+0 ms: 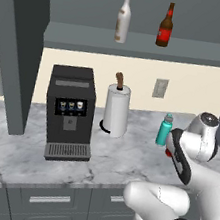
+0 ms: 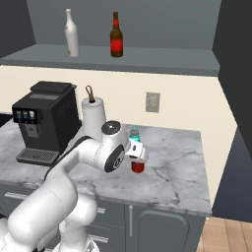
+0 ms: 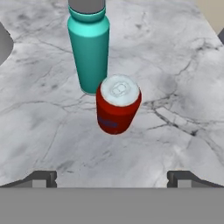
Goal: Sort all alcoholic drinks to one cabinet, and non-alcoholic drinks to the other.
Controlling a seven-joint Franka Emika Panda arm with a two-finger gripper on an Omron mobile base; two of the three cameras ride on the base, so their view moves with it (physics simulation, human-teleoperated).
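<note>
The red soda can [image 3: 118, 109] stands upright on the marble counter [image 3: 175, 65], silver top showing, just in front of the teal bottle [image 3: 89, 52] in the hand view; whether the two touch cannot be told. The teal bottle is also upright, grey cap on. Both sit towards the right end of the counter, clear of its front edge.

The gripper [image 3: 112, 177] hangs above and short of the can, its fingers spread wide to either side, with nothing between them.

The two alcoholic drinks stand in the open overhead cabinet [image 1: 143, 44]: the cream-white bottle [image 1: 123, 19] to the left, the brown bottle [image 1: 166, 26] with the red label to the right, both upright on the flat shelf floor and well apart from each other.

On the counter below, a white paper-towel roll [image 1: 117, 110] stands on its holder, near the teal bottle's left. Further left sits a black coffee machine [image 1: 70, 113] with a grey drip tray. A wall outlet [image 1: 160, 88] is set in the cream backsplash behind. Grey base drawers [image 1: 51, 201] with silver handles run beneath the counter. Wood flooring [image 2: 226, 236] shows at the lower right of the right base view.
</note>
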